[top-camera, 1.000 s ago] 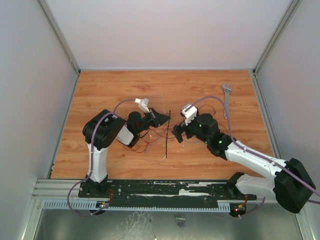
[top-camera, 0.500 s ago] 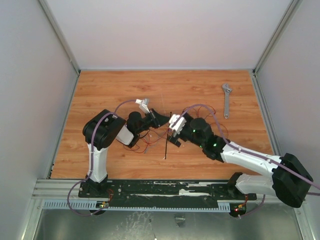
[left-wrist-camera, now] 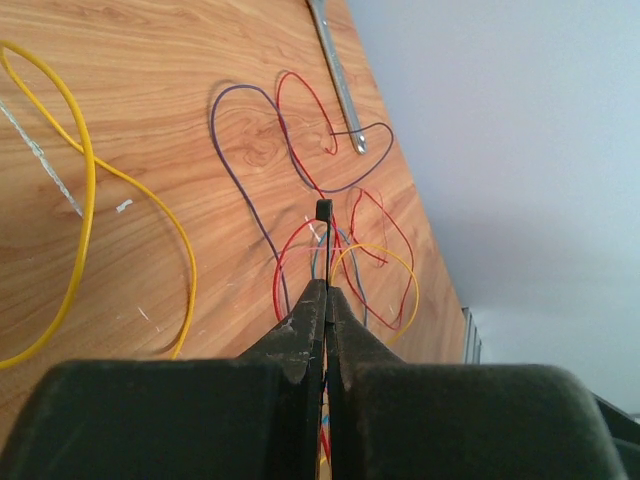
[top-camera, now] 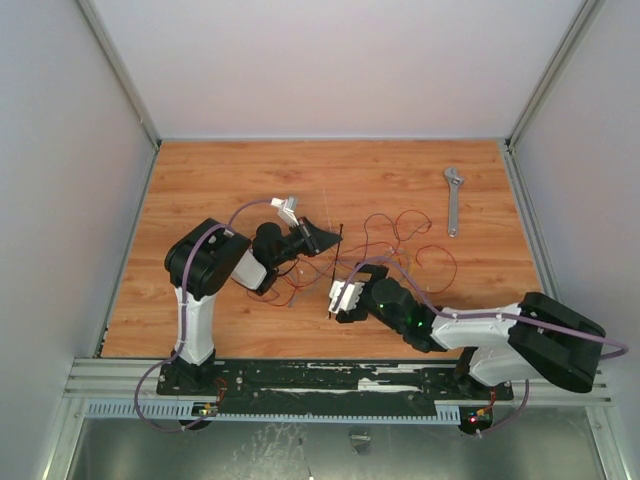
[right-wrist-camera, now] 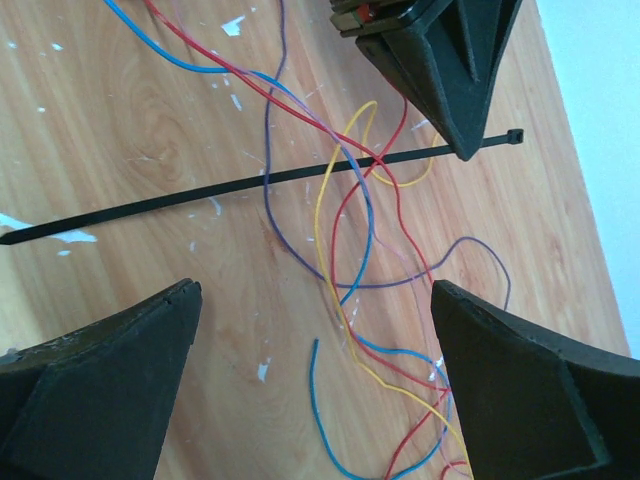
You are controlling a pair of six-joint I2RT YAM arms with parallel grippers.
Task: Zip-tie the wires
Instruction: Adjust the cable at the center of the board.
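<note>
Left gripper (top-camera: pixel 330 237) clamped the zip tie (top-camera: pixel 334 272) near its head; right gripper (top-camera: pixel 340 298) hung spread apart by its tail, wires (right-wrist-camera: pixel 350 160) crossing it

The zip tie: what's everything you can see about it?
The zip tie is a thin, straight black plastic strip with a small square head at one end and a pointed tail at the other. The left gripper is shut on it just short of the head. Thin coloured wires cross its middle, and its tail reaches out over the wooden table.
</note>
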